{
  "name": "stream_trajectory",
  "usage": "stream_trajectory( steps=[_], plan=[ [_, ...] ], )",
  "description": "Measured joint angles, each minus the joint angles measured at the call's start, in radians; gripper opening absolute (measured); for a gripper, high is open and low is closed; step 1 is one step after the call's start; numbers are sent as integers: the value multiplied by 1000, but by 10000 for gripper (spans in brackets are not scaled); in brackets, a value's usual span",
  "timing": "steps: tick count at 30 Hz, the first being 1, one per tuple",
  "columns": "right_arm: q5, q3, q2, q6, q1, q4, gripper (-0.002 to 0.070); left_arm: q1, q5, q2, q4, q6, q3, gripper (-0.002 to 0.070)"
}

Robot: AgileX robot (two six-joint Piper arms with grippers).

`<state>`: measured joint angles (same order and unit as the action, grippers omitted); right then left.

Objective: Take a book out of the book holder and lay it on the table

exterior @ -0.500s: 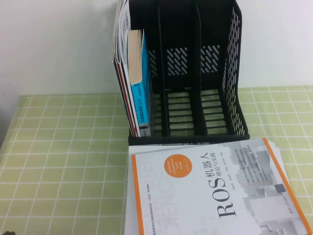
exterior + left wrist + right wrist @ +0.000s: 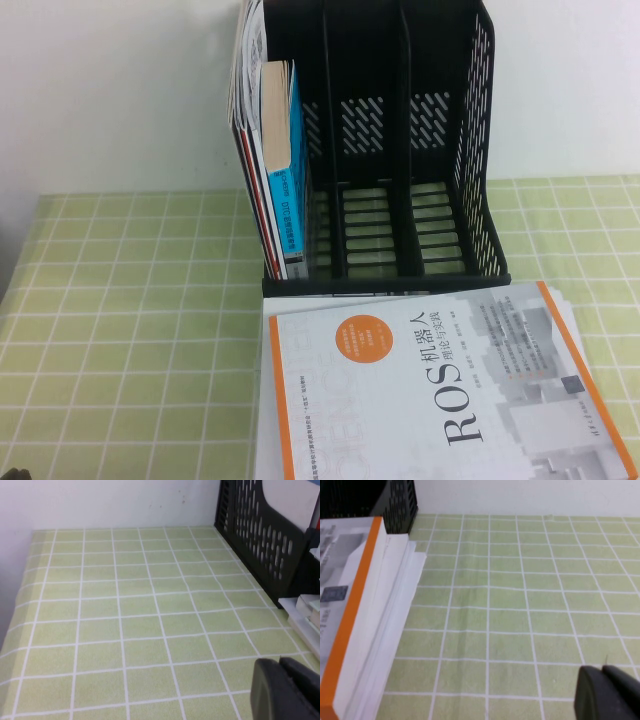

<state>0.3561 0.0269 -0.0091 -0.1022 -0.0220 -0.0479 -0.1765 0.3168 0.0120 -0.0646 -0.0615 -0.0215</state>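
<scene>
The black book holder [image 2: 400, 150] stands upright at the back middle of the green checked table [image 2: 130, 300]. Its left compartment holds a thick blue-covered book [image 2: 290, 170] and some thin books [image 2: 243, 70] pressed against the left wall. No cover with a man in a navy suit shows, so I cannot tell which is the book. The two right compartments are empty. My left gripper [image 2: 279, 662] is shut and empty, well above the cloth left of the holder. My right gripper [image 2: 602, 669] is shut and empty over the cloth to the right. Only a tip of the left one shows in the high view, at the bottom left corner.
The white orange-edged "ROS" book [image 2: 430, 390] lies flat in front of the holder on a stack of white books; its edge also shows in the right wrist view [image 2: 355, 610]. The holder's perforated side wall [image 2: 260, 535] shows in the left wrist view. A white wall runs behind.
</scene>
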Motion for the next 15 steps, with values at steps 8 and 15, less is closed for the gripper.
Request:
stream_trajectory(
  steps=[8, 15],
  plan=[
    [-56, 2, 0, 0, 0, -2, -1, 0, -16, 0, 0, 0, -2, -3],
    [-273, 2, 0, 0, 0, -45, -1, 0, -105, 0, -11, -4, -3, -3]
  ],
)
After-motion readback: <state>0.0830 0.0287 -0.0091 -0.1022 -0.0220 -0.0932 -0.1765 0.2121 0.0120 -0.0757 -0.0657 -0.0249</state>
